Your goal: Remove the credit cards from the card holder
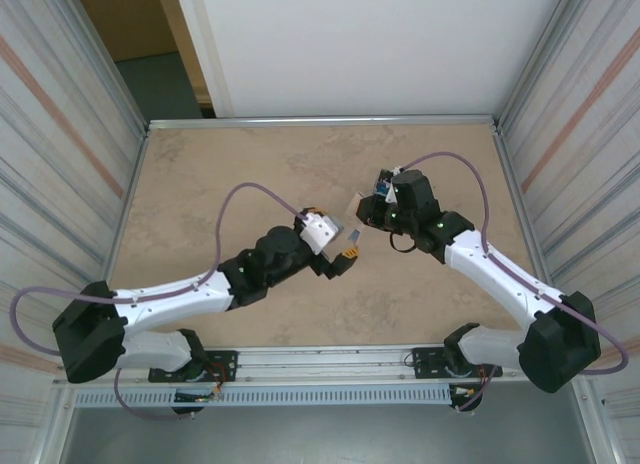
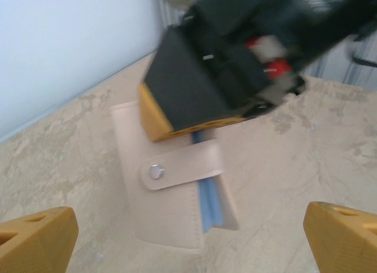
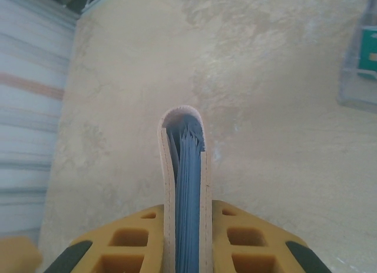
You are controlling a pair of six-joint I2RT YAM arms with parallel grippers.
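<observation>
You are holding the card holder [image 2: 168, 208] up off the table near the middle, the right gripper [image 3: 187, 240] clamping 1 end of it between both pads. Your left gripper [image 1: 348, 249] is standing spread wide just near-left of it, gripping nothing. The snap tab [image 2: 184, 167] is looking fastened, so be hooking 1 left finger under its free end and peeling it off the stud while the right keeps steady. The left wrist view is showing that tab; the right wrist view is showing instead the blue edges [image 3: 188, 185] packed in the fold (cards or panels, you cannot tell) and a clear tray [image 3: 358, 79] on the table beyond
</observation>
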